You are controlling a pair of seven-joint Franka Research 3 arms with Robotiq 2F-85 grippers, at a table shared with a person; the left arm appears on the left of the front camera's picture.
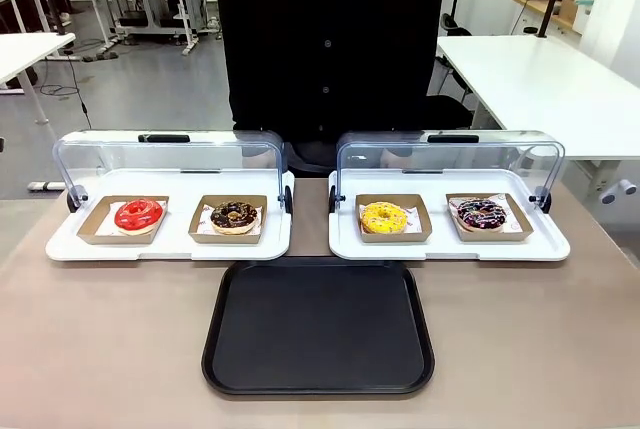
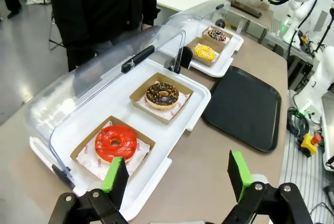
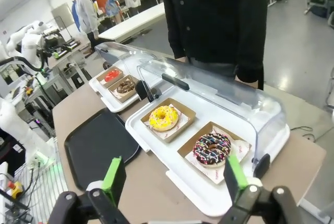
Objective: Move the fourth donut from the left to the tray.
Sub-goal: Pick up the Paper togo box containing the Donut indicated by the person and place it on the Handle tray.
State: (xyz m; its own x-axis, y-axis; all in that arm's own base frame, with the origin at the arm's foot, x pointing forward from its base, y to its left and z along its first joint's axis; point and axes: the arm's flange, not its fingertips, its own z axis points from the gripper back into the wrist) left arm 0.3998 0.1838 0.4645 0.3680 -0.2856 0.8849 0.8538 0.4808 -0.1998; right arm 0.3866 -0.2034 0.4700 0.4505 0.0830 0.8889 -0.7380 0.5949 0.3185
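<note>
The fourth donut [image 1: 481, 214], dark chocolate with pink and white drizzle, lies in a brown cardboard holder at the right end of the right white display tray [image 1: 545, 246]. From the right wrist it is the nearest donut [image 3: 212, 149], just ahead of my open right gripper [image 3: 175, 177]. The black tray [image 1: 318, 326] lies flat at the table's middle front, also seen as the black tray [image 3: 99, 143] and the black tray [image 2: 245, 106]. My left gripper [image 2: 175, 172] is open, hovering by the red donut [image 2: 115, 142]. The fourth donut [image 2: 217, 35] appears far off there.
Left white display tray [image 1: 70, 246] holds a red donut [image 1: 138, 214] and a chocolate donut [image 1: 234, 215]; a yellow donut [image 1: 384, 217] sits beside the fourth. Both clear domed lids [image 1: 165, 154] stand raised behind. A person in black [image 1: 330, 39] stands at the far edge.
</note>
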